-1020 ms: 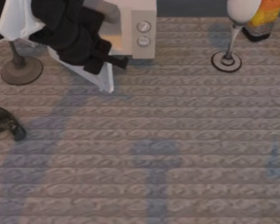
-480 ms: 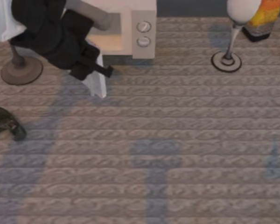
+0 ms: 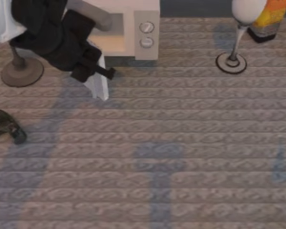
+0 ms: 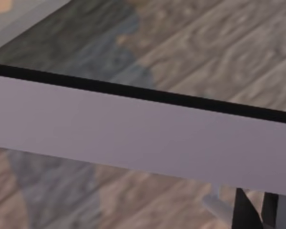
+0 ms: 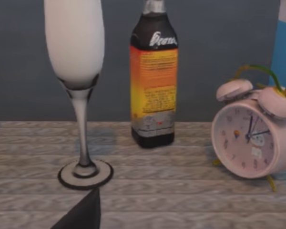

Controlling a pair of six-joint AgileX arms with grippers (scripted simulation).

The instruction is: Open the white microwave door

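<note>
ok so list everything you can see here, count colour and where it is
white microwave: one, white, far edge of the table, left of centre, two silver knobs on its right-hand panel
door: one, white, swung out toward the near side, edge-on from above
tall glass: one, clear with white contents, far right
bottle: one, dark with an orange and yellow label, far right corner, beside the glass
alarm clock: one, pink, seen in the right wrist view, beside the bottle
round stand: one, brown base, far left
green and black object: one, left edge
table: one, brownish patterned
left hand: one, black, at the door's edge
right arm: not seen from above
</note>
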